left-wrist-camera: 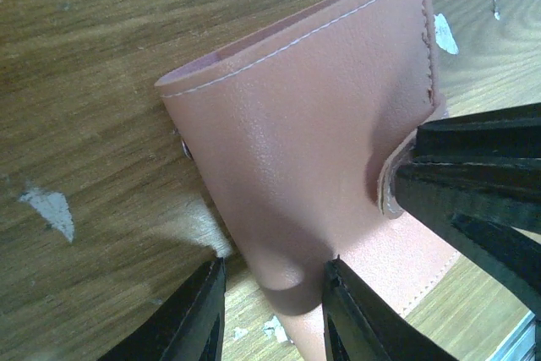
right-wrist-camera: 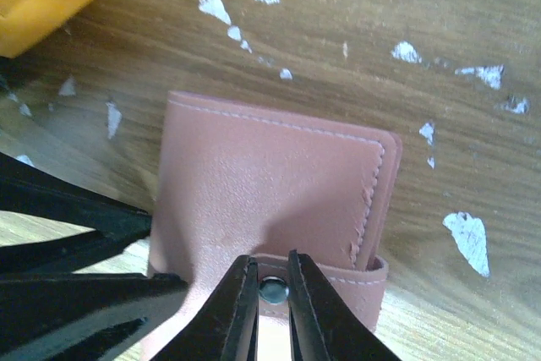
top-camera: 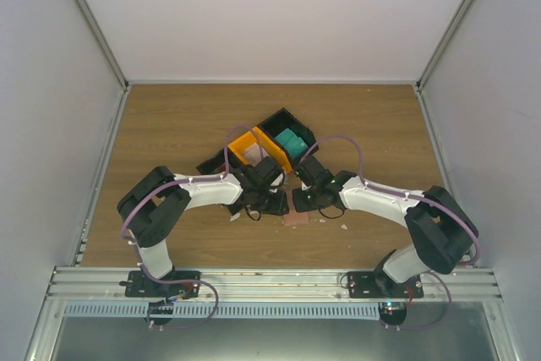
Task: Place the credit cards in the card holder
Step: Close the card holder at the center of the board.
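Here we look down on a wooden table where two robot arms reach inward and meet over the card holder, a small reddish-brown wallet. It sits near the middle of the table's front half, between the two wrists, and it is folded shut.

From the left wrist we see the left gripper with its jaws partly apart. They straddle the left edge of the card holder, and the leather bulges up between them, so we read this as a grip on that edge. The holder's stitched cover fills most of this view, and a shadow lies on the wood beside it.

From the right wrist we see the right gripper almost closed. Its two fingers pinch the snap tab that wraps over the holder's edge, with the small metal stud between the tips.

Behind the arms stand an orange bin and a black bin, touching each other. The black bin holds teal credit cards. Small white scraps lie scattered on the wood around the card holder.
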You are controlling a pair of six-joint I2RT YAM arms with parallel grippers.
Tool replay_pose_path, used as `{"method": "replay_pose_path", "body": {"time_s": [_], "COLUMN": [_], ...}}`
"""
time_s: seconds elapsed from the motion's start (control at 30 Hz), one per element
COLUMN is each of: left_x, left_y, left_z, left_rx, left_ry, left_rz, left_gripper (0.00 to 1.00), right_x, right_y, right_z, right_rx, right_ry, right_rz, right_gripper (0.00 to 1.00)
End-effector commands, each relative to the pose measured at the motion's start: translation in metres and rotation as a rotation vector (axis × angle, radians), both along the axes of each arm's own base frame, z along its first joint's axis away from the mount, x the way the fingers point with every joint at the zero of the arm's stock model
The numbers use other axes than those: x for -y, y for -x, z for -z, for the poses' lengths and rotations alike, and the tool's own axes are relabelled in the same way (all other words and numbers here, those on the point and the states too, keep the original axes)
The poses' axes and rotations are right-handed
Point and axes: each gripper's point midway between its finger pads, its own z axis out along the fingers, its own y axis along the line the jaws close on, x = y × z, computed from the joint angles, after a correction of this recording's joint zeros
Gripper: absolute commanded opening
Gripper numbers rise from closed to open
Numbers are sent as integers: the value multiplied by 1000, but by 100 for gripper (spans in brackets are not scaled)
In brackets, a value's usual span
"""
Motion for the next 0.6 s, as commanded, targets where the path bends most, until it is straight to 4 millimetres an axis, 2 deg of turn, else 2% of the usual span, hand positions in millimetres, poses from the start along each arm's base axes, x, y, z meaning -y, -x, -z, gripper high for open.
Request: {"method": "replay_pose_path", "body": {"time_s": [0.0,0.17,0.33,0.57], "left_x": [-9,-10,-10,-11], "left_y": [-1,-1,-1,-1], "left_z": [13,14,15,15], "left_rx": [-13,-15,-15,-16], "left_ry": [-27,-30,-30,-31], "left_rz": [-24,-25,-25,-29], "left_gripper": [34,34,34,34], "right_x": [6,7,12,22], "right_y": [9,14,17,27], "right_z": [9,14,24,41], "right_rx": [-19,-30,-50,-92], "right_ry": [17,15,45,106], "right_rz": [-15,-21,-14,-16], "right_gripper": [12,9,9,3]}}
